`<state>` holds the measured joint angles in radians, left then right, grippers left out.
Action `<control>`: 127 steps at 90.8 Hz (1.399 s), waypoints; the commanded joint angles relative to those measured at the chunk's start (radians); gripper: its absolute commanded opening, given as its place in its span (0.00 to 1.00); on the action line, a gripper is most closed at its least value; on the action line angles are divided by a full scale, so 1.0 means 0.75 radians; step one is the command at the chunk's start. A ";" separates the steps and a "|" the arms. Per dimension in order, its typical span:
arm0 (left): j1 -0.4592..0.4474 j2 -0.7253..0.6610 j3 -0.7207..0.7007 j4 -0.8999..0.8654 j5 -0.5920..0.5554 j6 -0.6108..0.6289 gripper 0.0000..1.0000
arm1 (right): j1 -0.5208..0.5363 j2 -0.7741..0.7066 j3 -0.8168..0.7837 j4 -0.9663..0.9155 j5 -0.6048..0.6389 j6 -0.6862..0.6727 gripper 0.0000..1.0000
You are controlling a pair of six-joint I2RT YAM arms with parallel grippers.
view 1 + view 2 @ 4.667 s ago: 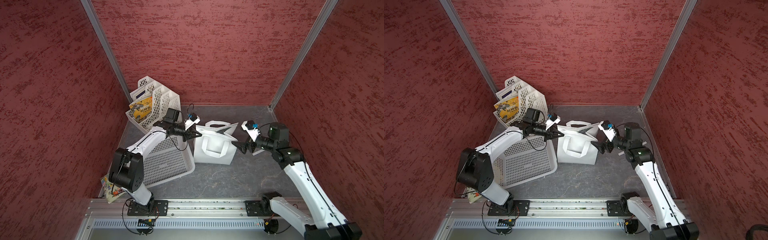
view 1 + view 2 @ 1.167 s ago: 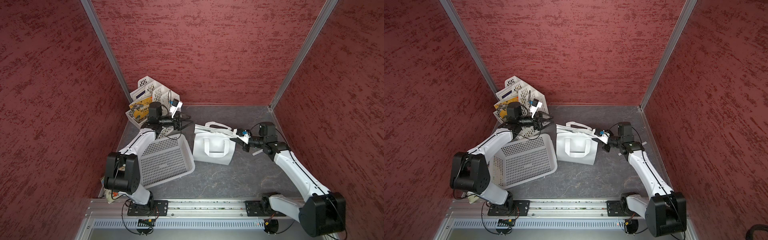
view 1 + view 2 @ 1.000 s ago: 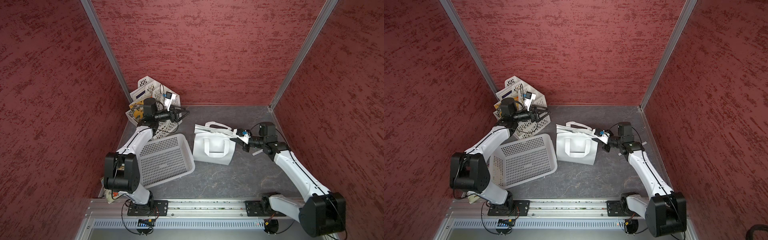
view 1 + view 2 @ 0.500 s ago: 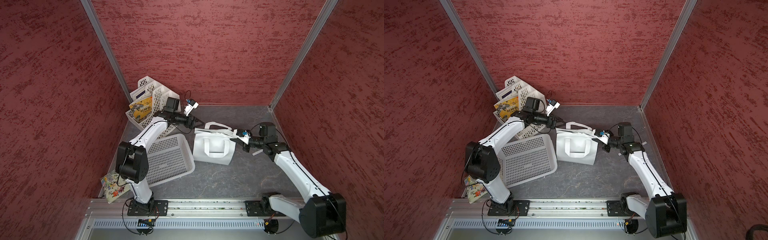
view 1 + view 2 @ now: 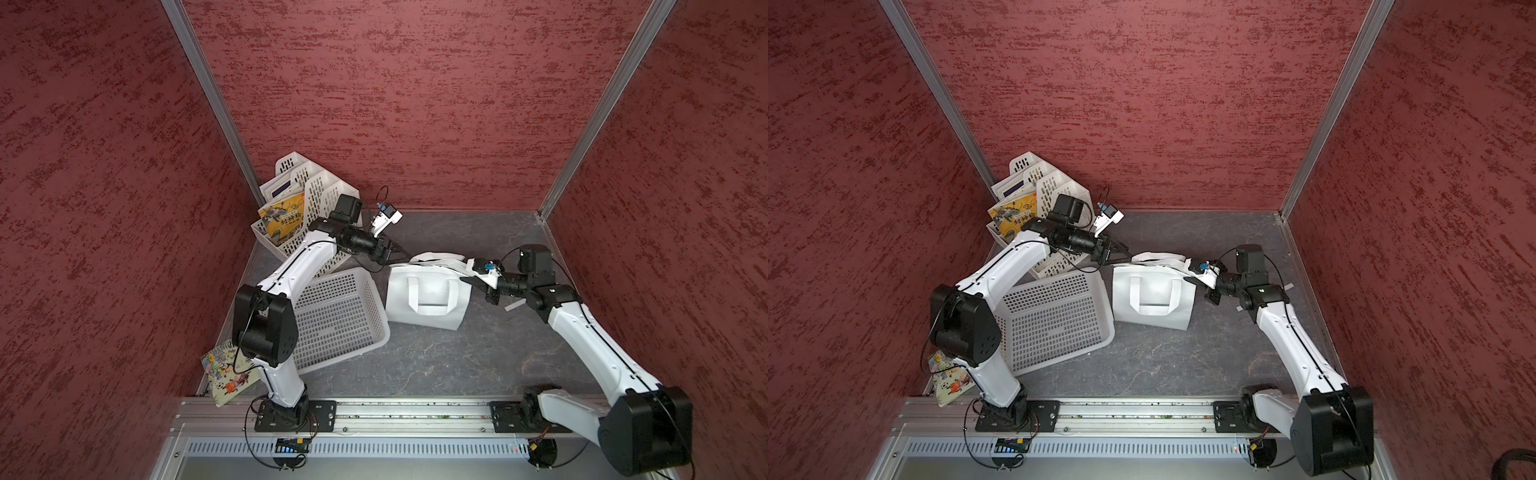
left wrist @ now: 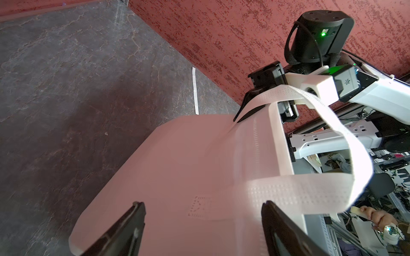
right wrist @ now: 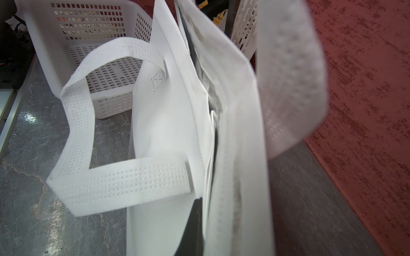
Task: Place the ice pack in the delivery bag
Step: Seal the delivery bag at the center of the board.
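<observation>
My left gripper stands wide, its two black fingers spread over the upper left edge of the delivery bag and closing on nothing. My right gripper is pinched tight on the bag's opposite rim, near a loop handle. The bag stands on the grey floor between both arms. In the right wrist view its mouth is pressed to a narrow dark slit, and I cannot tell whether the ice pack lies inside. The perforated basket sits just beside the bag's left side, with the file rack behind it in the corner. Open floor lies in front of the bag and behind it toward the back wall.
</observation>
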<state>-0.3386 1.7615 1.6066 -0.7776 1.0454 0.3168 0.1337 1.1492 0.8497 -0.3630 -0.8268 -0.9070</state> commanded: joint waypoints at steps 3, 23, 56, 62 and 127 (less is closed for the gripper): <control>-0.044 0.054 0.104 -0.171 -0.076 0.111 0.85 | -0.005 0.012 -0.004 -0.032 0.004 -0.014 0.00; -0.102 0.103 0.188 -0.292 -0.193 0.202 0.84 | -0.006 0.009 -0.004 -0.038 0.006 -0.014 0.00; -0.105 0.086 0.181 -0.278 -0.263 0.205 0.85 | -0.005 0.014 -0.002 -0.039 -0.002 -0.015 0.00; -0.097 0.086 0.178 -0.275 -0.261 0.204 0.85 | -0.006 0.014 -0.002 -0.038 0.000 -0.014 0.00; -0.074 0.050 0.086 -0.194 -0.209 0.178 0.73 | -0.006 0.018 -0.006 -0.031 -0.004 -0.014 0.00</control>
<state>-0.3912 1.8137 1.6875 -0.9573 0.8925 0.4580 0.1337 1.1542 0.8497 -0.3618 -0.8307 -0.9100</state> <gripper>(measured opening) 0.731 0.062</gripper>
